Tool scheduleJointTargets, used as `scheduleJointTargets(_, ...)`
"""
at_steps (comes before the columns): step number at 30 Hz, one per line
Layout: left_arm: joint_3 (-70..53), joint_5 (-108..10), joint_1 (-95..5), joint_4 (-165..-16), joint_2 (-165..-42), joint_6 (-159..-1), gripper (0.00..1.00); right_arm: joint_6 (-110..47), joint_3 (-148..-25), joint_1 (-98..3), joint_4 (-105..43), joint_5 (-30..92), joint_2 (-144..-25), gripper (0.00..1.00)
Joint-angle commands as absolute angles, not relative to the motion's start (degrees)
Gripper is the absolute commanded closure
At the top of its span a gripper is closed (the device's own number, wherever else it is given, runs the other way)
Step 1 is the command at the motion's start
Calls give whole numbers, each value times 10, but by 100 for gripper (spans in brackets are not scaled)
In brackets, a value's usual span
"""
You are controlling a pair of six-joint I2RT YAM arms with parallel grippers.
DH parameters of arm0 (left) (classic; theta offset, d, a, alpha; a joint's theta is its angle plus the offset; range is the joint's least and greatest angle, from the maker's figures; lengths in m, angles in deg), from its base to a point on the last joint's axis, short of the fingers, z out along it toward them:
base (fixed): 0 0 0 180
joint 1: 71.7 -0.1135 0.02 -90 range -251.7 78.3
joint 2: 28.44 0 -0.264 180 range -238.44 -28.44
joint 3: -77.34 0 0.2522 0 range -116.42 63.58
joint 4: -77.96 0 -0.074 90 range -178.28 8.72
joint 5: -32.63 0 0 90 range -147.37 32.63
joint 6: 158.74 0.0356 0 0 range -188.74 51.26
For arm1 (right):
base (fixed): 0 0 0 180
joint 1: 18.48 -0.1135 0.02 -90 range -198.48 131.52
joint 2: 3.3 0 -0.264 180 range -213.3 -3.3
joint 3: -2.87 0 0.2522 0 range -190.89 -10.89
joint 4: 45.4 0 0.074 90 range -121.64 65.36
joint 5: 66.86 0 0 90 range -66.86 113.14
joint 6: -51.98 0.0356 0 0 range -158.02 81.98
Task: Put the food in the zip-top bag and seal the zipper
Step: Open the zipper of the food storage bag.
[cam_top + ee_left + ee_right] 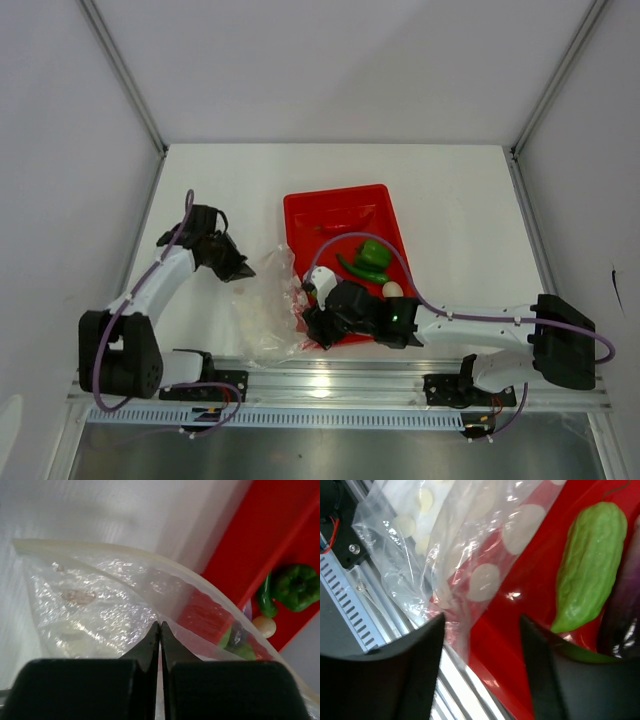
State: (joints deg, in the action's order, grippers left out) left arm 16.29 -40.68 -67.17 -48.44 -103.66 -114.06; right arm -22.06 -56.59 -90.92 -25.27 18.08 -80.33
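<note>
Left gripper [159, 626] shut tight, tips nipping the film of the zip-top bag [100, 610] just under the zipper [200, 578], itself arching up and away in a long curve. Right gripper [482, 617] standing apart, with only crumpled bag film and bare red tray [495, 635] in the gap (left finger brushing the film, no hold on it). Bag limp on the white table [450, 200] between the two arms, right edge lapping onto the tray's near-left corner, near edge up against the metal rail [330, 375]. Light green gourd [590, 565] and purple eggplant [625, 605] on the tray just beside the right finger, outside the bag. Green pepper [375, 253], green chili [348, 267] and white egg-like piece [393, 289] bunched on the tray's near-right part, close by the right wrist. Bare table beyond the tray and off to its right; left wall [60, 150] close by the left arm's elbow.
</note>
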Motion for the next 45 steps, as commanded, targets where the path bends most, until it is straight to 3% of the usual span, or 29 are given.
scheduleJointTargets(1, 91, -448, -644, -482, -968, -1075, 99, -219, -623, -913, -212, 151, -783, 34)
scheduleJointTargets(9, 6, -472, -582, -463, -906, -964, 99, -173, -768, -913, -62, 91, -718, 30)
scheduleJointTargets(12, -1, -487, -554, -481, -872, -932, 99, -154, -810, -911, -19, 61, -682, 20)
scheduleJointTargets(18, -12, -509, -476, -490, -832, -883, 99, -132, -850, -852, -10, 140, -676, 15)
scheduleJointTargets(26, 27, -529, -410, -492, -809, -892, 99, -92, -868, -838, -46, 163, -777, 20)
scheduleJointTargets(33, 43, -532, -384, -503, -809, -913, 99, -38, -877, -837, -82, 134, -834, 32)
scheduleJointTargets(45, 68, -510, -357, -527, -803, -941, 99, 13, -866, -827, -99, 123, -853, 34)
